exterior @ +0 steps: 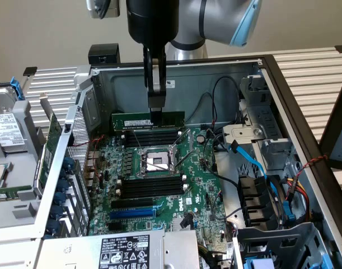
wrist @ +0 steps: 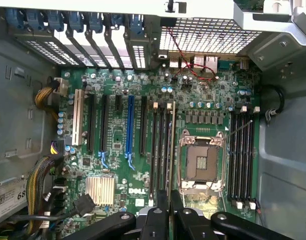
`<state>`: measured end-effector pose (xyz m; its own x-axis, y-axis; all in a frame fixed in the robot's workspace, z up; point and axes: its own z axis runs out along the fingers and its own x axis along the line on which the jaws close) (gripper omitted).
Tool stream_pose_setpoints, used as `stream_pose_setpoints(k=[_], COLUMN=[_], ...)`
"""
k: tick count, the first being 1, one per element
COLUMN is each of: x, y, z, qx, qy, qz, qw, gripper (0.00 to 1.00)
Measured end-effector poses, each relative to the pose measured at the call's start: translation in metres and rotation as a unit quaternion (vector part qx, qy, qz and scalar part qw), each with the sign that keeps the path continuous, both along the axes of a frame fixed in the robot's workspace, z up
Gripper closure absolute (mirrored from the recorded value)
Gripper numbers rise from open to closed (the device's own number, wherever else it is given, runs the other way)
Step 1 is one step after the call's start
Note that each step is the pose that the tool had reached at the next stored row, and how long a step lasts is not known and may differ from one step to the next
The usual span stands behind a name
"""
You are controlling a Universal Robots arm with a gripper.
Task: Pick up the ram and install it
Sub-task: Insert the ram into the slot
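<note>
The ram [exterior: 131, 119] was clamped on edge in the pincer [exterior: 156, 116], which had closed narrow on its top edge about mid-length. Its long axis ran level out to both sides of the fingers, parallel with the black memory slots [exterior: 143, 138] right underneath. It hung just above them, not seated as far as I could tell. Farther out from the pincer sat the bare processor socket [exterior: 157, 162] on the green motherboard [exterior: 198, 185], all down inside an open computer case [exterior: 215, 73] with loose cables [exterior: 215, 95] off to the exterior view's right, so space looked kinda tight.
</note>
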<state>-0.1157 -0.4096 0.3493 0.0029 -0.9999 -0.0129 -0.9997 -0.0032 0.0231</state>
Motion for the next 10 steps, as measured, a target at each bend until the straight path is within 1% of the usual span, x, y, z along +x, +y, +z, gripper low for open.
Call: stream_pose_setpoints(k=[2,3,4,5,6,7,8,9,10], x=[-0.002,-0.002,-0.003,-0.003,-0.003,-0.002,-0.002,-0.002,-0.002], y=[0.0022,0.0050,0.0082,0.0116,0.0144,0.0161,0.0155,0.0152,0.0136], z=[-0.0014,-0.0023,-0.0030,-0.0037,-0.0042,-0.0072,-0.0139,-0.0173,-0.0256], qx=[-0.0006,-0.0008,-0.0013,-0.0028,-0.0062,-0.0186,-0.0190,-0.0190,-0.0189], qy=[-0.0048,-0.0073,-0.0091,-0.0097,-0.0099,-0.0103,-0.0103,-0.0104,-0.0104], qz=[0.001,0.001,0.001,0.001,0.001,0.002,0.006,0.007,0.009], qw=[1.0000,1.0000,1.0000,0.9999,0.9999,0.9998,0.9998,0.9997,0.9997], gripper=[0.86,0.86,0.86,0.86,0.86,0.86,0.86,0.86,0.86])
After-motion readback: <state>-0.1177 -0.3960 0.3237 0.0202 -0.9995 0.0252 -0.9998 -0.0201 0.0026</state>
